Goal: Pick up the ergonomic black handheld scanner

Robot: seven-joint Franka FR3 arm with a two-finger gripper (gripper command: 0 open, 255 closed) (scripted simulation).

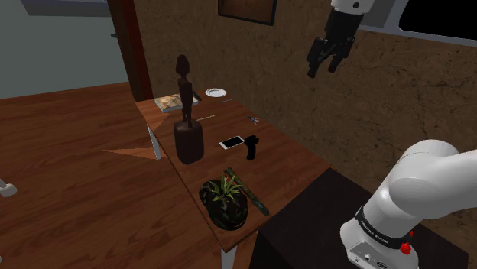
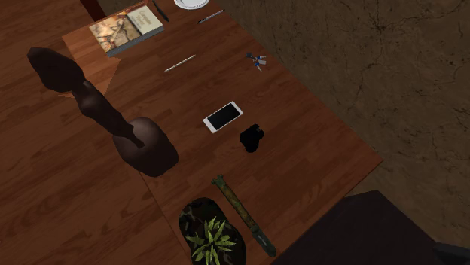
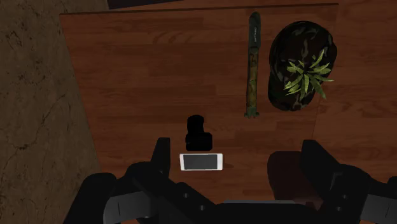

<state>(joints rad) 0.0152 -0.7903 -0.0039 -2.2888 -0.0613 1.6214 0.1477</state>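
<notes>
Hovering high over the table (image 1: pixel 287 157), the gripper (image 1: pixel 322 70) had its jaws spread apart with nothing in them. The black scanner (image 1: pixel 251 147) sat well below, around the middle of the table and nearer the long edge that ran along the rough brown surface, just beside a white-rimmed phone (image 1: pixel 232 142). In the wrist view it lay between the fingers (image 3: pixel 162 153), closer to one and touching neither. Honestly it was just a dark blob, so I couldn't pick out the handle or trigger. A plate (image 2: pixel 192 3) at the far corner got cut off in the second exterior view.
</notes>
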